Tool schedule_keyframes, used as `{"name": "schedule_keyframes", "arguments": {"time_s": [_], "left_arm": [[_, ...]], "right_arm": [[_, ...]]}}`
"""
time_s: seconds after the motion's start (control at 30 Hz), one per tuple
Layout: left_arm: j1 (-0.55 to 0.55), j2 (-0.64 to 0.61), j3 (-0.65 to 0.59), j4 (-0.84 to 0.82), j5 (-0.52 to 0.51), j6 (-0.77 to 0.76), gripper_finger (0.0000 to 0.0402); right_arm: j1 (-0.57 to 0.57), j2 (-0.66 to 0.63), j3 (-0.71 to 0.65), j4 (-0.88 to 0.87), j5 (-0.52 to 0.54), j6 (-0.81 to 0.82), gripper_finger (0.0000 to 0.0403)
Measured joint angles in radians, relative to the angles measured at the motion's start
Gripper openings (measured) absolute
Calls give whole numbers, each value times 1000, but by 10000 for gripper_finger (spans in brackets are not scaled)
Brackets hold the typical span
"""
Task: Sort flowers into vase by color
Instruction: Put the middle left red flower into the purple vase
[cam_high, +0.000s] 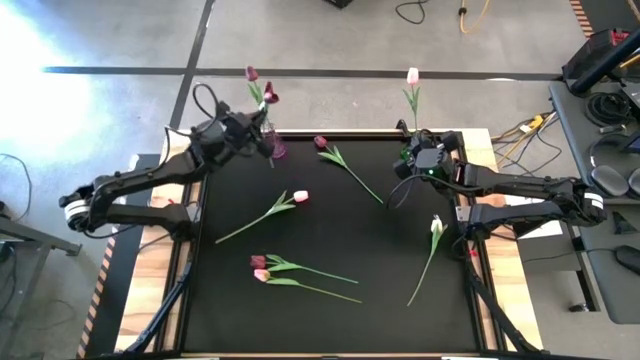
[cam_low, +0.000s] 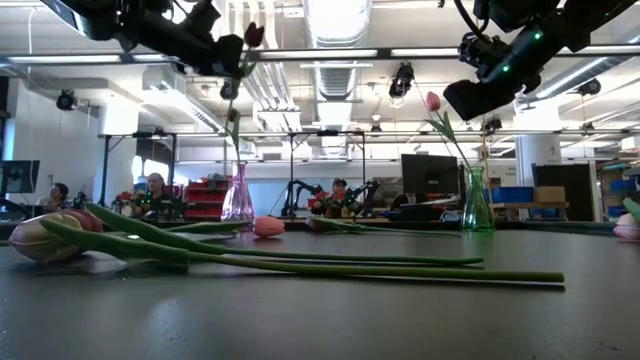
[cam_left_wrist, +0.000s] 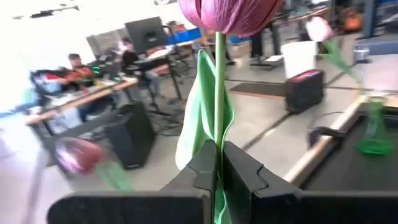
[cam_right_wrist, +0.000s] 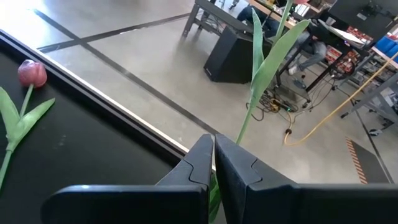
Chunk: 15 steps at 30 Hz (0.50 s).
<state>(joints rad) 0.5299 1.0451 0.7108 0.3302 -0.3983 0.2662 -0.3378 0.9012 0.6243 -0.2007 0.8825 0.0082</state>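
My left gripper (cam_high: 266, 138) is shut on a maroon tulip (cam_left_wrist: 230, 11) above the purple vase (cam_high: 277, 150) at the table's far left; the vase also shows in the low view (cam_low: 238, 195). A second maroon tulip (cam_high: 252, 73) stands in that vase. My right gripper (cam_high: 407, 140) is shut on nothing, near the pink tulip (cam_high: 412, 75) standing in the green vase (cam_low: 476, 205) at the far right. Loose tulips lie flat on the black mat: a maroon one (cam_high: 321, 142), a pink one (cam_high: 300, 197), a maroon and pink pair (cam_high: 260, 268), and a white one (cam_high: 436, 226). My left gripper pinches the maroon tulip's stem (cam_left_wrist: 219, 146) between its two fingers, below the head and beside a leaf. The fingers lie across the stem. The tulip stands upright, its stem running down toward the purple vase (cam_low: 236, 130). My right gripper's two fingers are closed and empty; the pink tulip's stem (cam_right_wrist: 238, 134) passes behind them. The tulip stands tilted, and its lower end is in the green vase.
The mat's far edge (cam_right_wrist: 124, 109) runs just behind both vases, with bare floor beyond. People sit at desks (cam_low: 150, 190) in the room behind. The middle and near part of the mat (cam_high: 330, 320) hold only the loose tulips.
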Motion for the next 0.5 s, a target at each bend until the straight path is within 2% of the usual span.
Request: {"name": "schedule_keyframes", "arguments": {"time_s": [0.17,0.5], "left_arm": [[63,17,70,40,30,91,0],[209,145,187,97,202,144,0]], "right_arm": [[0,0,0,5,0,0,13],[0,0,0,5,0,0,13]]}}
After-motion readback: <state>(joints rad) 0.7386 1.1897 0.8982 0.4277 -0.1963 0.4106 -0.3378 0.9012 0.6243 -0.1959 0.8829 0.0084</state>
